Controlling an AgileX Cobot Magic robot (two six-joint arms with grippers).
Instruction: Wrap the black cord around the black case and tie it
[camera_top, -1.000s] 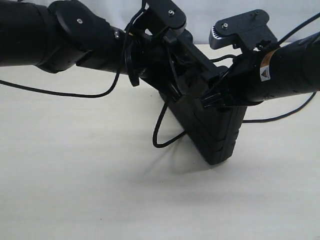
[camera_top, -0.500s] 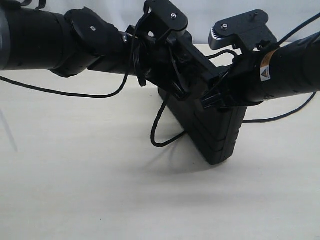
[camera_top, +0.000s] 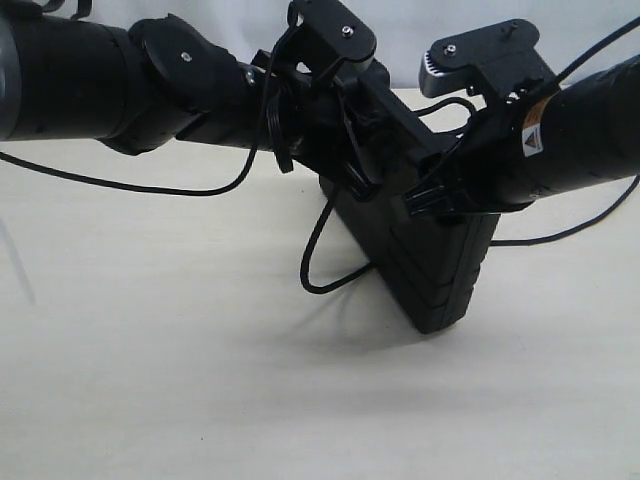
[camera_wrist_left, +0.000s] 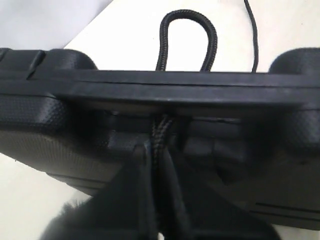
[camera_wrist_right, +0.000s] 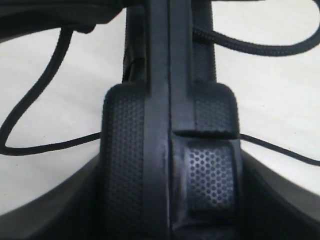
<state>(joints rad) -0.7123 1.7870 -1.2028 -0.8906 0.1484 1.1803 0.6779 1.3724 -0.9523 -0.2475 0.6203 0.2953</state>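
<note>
The left gripper (camera_wrist_left: 159, 155) pinches the black cord (camera_wrist_left: 161, 131) squarely across the long edge of the black case (camera_wrist_left: 150, 87) (the right gripper (camera_wrist_right: 170, 195) clamps 1 end).

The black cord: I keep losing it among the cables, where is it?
In the exterior view the black cord loops left of the case, pinched by the left end effector.

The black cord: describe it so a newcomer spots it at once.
Find the black case held on edge between both arms. The black cord loops beyond its rim. Unlike the thin glossy cables, it is thick, matte and braided.
</note>
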